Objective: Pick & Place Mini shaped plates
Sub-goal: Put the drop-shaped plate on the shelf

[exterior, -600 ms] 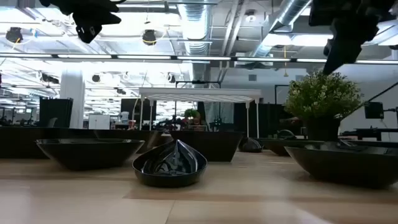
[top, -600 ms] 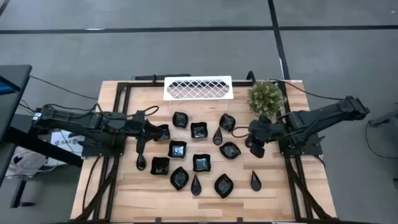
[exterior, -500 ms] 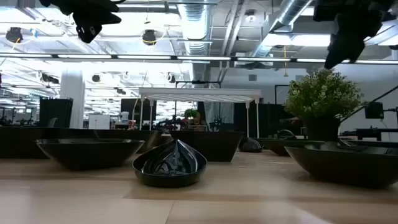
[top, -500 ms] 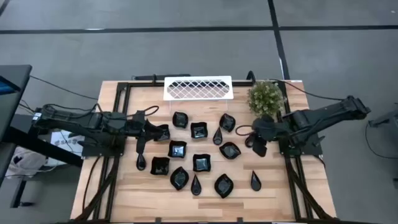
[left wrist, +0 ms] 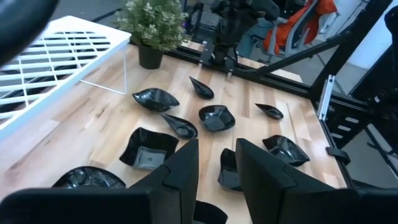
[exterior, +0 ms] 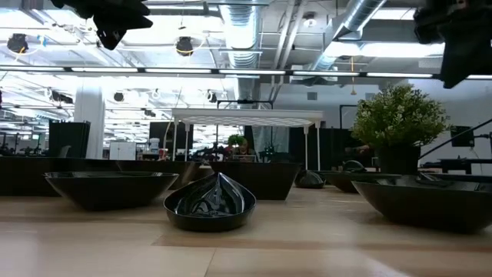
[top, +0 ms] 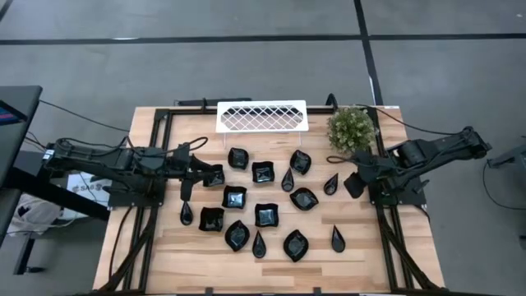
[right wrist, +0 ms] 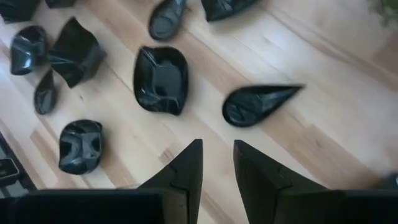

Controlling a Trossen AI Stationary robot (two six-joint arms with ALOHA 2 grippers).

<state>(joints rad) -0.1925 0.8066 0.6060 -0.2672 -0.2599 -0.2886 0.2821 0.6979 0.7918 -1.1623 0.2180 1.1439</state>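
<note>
Teardrop plate (top: 330,184) lies beside right end effector (top: 353,185).

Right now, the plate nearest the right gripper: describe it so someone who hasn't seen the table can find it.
Start at the potted plant at the table's far right corner. Just in front of it, beside the right gripper, lies a small black teardrop plate. It is narrow and pointed, unlike the wider leaf-shaped plate next to it toward the table's middle.

Both arms are black, built of long boxy links with rounded joints, and thin black cables run along them. Each wrist view shows two dark, matte, wedge-shaped fingers (left wrist: 183,171) at the bottom of the frame.
</note>
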